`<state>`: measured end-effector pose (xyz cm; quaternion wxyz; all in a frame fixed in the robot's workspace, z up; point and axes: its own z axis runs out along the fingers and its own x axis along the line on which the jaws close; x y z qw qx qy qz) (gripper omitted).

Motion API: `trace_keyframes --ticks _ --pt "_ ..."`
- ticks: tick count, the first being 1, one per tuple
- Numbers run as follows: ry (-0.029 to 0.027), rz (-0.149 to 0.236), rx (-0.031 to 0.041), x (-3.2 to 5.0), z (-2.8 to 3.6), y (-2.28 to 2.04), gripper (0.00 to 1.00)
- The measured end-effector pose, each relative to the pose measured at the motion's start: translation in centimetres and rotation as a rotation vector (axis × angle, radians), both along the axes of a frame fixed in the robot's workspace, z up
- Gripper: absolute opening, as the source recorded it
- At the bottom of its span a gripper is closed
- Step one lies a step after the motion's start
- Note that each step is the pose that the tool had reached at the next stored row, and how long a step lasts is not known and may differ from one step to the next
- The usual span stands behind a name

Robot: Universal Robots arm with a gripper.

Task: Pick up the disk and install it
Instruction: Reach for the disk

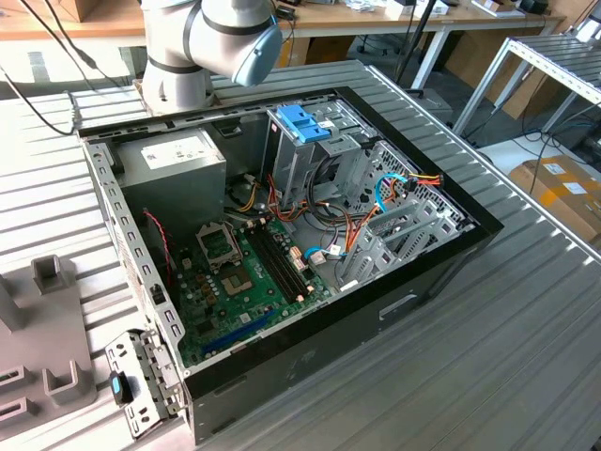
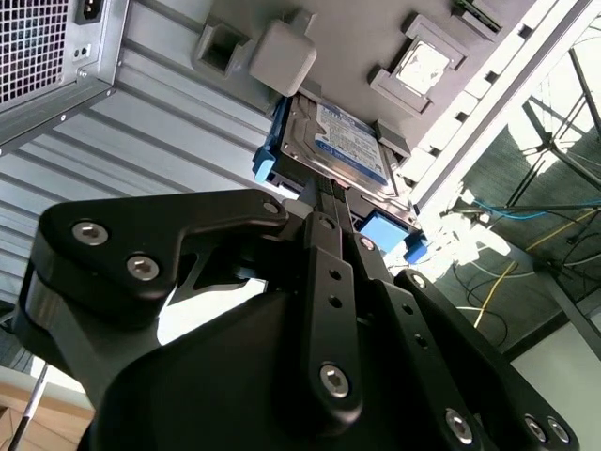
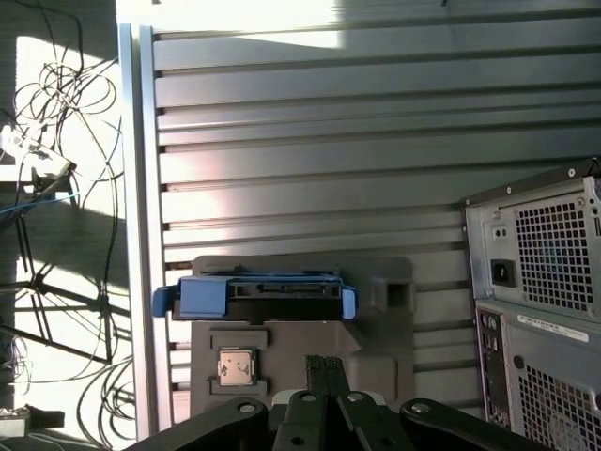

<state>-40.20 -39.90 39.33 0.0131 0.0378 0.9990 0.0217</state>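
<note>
Showing a white label, the disk (image 2: 347, 150) (blue-railed) is silver-grey.

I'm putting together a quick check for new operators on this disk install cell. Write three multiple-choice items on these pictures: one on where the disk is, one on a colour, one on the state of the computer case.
1. Where is the disk?
A. on the floor
B. in a person's hand
C. in the grey fixture tray

2. What colour are the disk's side rails?
A. blue
B. red
C. yellow

3. How is the computer case?
A. closed by a side panel
B. open, with the motherboard exposed
C. wrapped in plastic

Answers:
1. C, both wrist views show the disk sitting in the tray.
2. A, a blue rail shows at each end of the disk.
3. B, the exterior view looks straight in at the board and cables.
</note>
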Motion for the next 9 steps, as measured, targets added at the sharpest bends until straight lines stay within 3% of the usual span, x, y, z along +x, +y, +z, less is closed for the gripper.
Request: trace_keyframes --ticks 9 --pt "0.0 0.0 0.0 -0.49 0.0 0.0 0.11"
